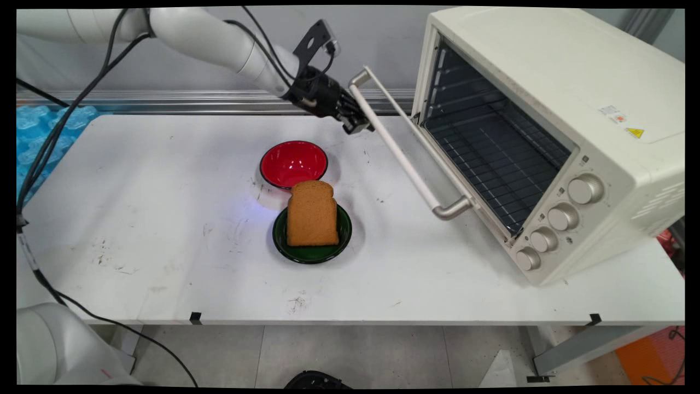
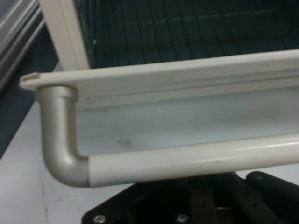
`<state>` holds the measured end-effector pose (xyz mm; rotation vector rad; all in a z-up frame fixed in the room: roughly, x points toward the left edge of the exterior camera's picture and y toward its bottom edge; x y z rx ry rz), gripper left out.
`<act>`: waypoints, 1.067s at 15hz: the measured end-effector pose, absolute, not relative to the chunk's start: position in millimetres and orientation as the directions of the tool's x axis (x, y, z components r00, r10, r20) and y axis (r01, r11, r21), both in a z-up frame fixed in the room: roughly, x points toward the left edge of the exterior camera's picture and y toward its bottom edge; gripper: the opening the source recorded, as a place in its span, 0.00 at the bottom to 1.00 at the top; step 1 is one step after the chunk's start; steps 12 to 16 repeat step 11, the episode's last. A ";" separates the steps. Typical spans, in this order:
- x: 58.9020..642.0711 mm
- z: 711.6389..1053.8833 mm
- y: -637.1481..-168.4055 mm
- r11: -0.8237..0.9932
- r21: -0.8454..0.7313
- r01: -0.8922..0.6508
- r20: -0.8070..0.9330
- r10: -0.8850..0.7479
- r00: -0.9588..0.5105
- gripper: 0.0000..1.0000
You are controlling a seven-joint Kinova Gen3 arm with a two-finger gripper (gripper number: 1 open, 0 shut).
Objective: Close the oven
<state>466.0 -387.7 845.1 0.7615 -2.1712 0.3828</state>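
Note:
My gripper [image 1: 358, 125] sits against the far end of the cream toaster oven's [image 1: 552, 98] door handle [image 1: 402, 156], just on its table side. The door hangs open, swung down and outward, and the wire rack [image 1: 492, 148] inside shows. In the hand view the handle bar [image 2: 187, 161] runs across just above the gripper's black linkage [image 2: 187, 203], with its metal elbow [image 2: 58, 140] at the left and the door's top edge [image 2: 177, 74] beyond. Whether anything is clamped does not show.
A red bowl [image 1: 293, 162] stands mid-table. Just in front of it a brown slice of toast [image 1: 311, 214] lies on a dark green plate [image 1: 281, 238]. The oven's knobs [image 1: 563, 216] face the near left. Blue bubble wrap [image 1: 33, 137] lies past the table's [image 1: 136, 219] left edge.

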 end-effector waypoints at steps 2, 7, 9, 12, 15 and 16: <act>460.2 851.6 -392.0 0.779 -0.016 -0.626 0.771 -0.389 -0.504 0.00; 444.2 868.6 -406.0 0.790 -0.009 -0.613 0.789 -0.370 -0.490 0.00; 438.5 874.9 -412.7 0.792 -0.010 -0.610 0.797 -0.363 -0.484 0.00; 435.5 878.9 -416.8 0.793 -0.010 -0.609 0.801 -0.358 -0.480 0.00; 435.5 878.9 -416.8 0.793 -0.010 -0.609 0.801 -0.358 -0.480 0.00; 435.5 878.9 -416.8 0.793 -0.010 -0.609 0.801 -0.358 -0.480 0.00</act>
